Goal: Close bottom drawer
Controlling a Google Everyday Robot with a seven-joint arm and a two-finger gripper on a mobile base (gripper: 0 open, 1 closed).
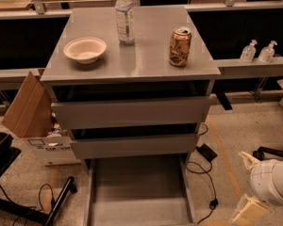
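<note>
The bottom drawer (137, 188) is the lowest of three grey drawers and is pulled far out towards me, showing its flat grey tray inside. Its front panel is cut off by the lower edge of the view. The mid-sized drawer (134, 146) and the tall drawer (131, 112) above it stick out only a little. My gripper (252, 199), white and cream, is low at the bottom right. It is to the right of the open drawer, apart from it, and holds nothing that I can see.
On the cabinet top (146, 62) stand a paper bowl (85, 49), a water bottle (125, 16) and a drink can (179, 46). A cardboard box (30, 114) stands at the left. Cables and a power brick (206, 152) lie on the floor at the right. Two small pump bottles (257, 51) stand on a side ledge.
</note>
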